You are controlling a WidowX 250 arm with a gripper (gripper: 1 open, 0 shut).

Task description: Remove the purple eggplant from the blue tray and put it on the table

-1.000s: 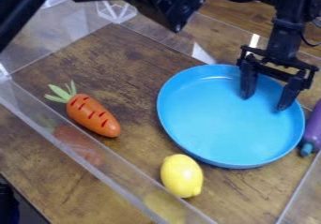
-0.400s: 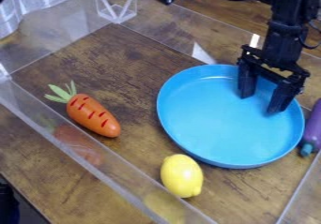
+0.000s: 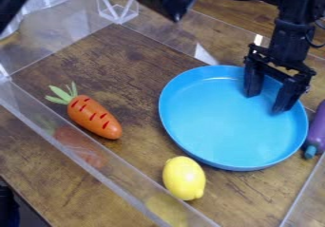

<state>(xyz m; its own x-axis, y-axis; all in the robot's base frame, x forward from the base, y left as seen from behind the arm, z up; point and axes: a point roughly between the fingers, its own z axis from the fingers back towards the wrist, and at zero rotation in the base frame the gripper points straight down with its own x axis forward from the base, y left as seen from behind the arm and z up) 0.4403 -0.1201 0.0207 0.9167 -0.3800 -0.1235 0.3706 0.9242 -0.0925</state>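
The purple eggplant (image 3: 315, 128) lies at the right edge of the view, just outside the rim of the blue tray (image 3: 216, 126), on the table (image 3: 133, 69); its blue-green stem end points down toward the near side. The tray itself holds nothing. My gripper (image 3: 279, 86) hangs open over the tray's far right part, its black fingers pointing down, with nothing between them. It stands a little to the left of the eggplant and apart from it.
An orange carrot (image 3: 91, 115) lies at the left of the tabletop and a yellow lemon (image 3: 184, 178) sits near the front, by the tray's rim. Low clear acrylic walls (image 3: 51, 126) border the wood surface. A dark shape crosses the top of the view.
The gripper has stayed over the tray, shifting only slightly. The dark shape at the top of the view has moved. The eggplant, carrot and lemon have not moved.
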